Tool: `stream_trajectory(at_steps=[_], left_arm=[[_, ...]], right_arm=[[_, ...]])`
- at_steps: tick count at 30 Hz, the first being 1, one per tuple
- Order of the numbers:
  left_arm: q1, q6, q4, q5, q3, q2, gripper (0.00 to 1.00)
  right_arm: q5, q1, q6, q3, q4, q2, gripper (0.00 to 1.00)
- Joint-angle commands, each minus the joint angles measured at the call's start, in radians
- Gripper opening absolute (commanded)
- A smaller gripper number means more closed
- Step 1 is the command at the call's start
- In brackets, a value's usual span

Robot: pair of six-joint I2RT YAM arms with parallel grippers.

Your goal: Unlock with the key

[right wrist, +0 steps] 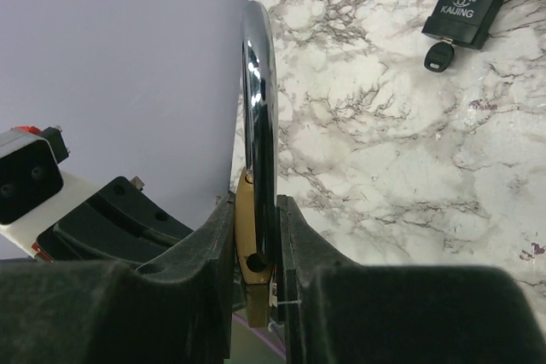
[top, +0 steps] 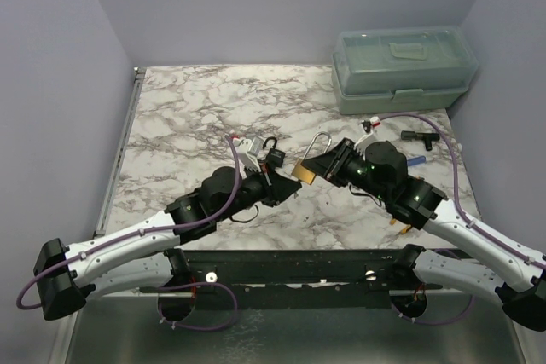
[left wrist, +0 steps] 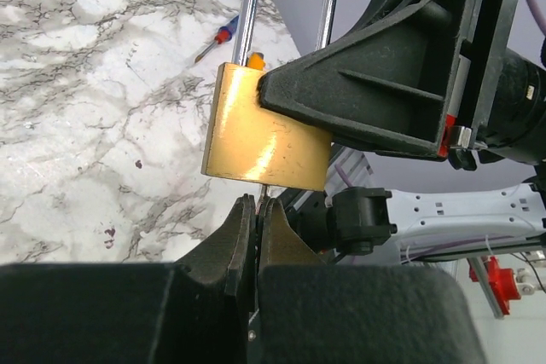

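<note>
A brass padlock [top: 304,174] with a silver shackle [top: 319,147] is held off the table between the two arms. My right gripper [top: 317,165] is shut on its body, and in the right wrist view the brass body [right wrist: 246,236] and shackle [right wrist: 258,83] sit edge-on between my right gripper's [right wrist: 256,202] fingers. My left gripper [left wrist: 258,202] is shut on the key [left wrist: 263,193]. Only a thin sliver of the key shows, running up into the underside of the padlock [left wrist: 256,138]. I cannot tell whether the shackle is released.
A black padlock [right wrist: 461,13] with its own key lies on the marble behind the left gripper, also visible from above as the black padlock [top: 275,156]. A green plastic box [top: 401,70] stands at the back right. A small screwdriver [left wrist: 217,37] and a black tool [top: 418,136] lie to the right.
</note>
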Motion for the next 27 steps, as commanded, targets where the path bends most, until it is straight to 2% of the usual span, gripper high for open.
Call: stream_trajectory(at_steps=[1, 7, 16, 18, 21, 27], left_arm=[[0.003, 0.087, -0.064, -0.097, 0.069, 0.047, 0.0], [0.001, 0.18, -0.146, -0.136, 0.134, 0.096, 0.0], [0.0, 0.298, -0.194, -0.136, 0.183, 0.123, 0.0], [0.0, 0.309, -0.195, -0.118, 0.178, 0.112, 0.04], [0.0, 0.294, -0.194, -0.085, 0.166, 0.093, 0.18], [0.0, 0.259, -0.194, -0.008, 0.136, 0.054, 0.64]], right_arm=[[-0.05, 0.021, 0.081, 0.099, -0.038, -0.01, 0.0], [0.032, 0.02, 0.139, 0.178, -0.231, 0.009, 0.01], [0.047, 0.021, 0.166, 0.139, -0.225, -0.042, 0.01], [0.052, 0.02, 0.165, 0.134, -0.226, -0.056, 0.01], [0.054, 0.02, 0.158, 0.112, -0.196, -0.085, 0.0], [0.044, 0.02, 0.155, 0.057, -0.139, -0.128, 0.01]])
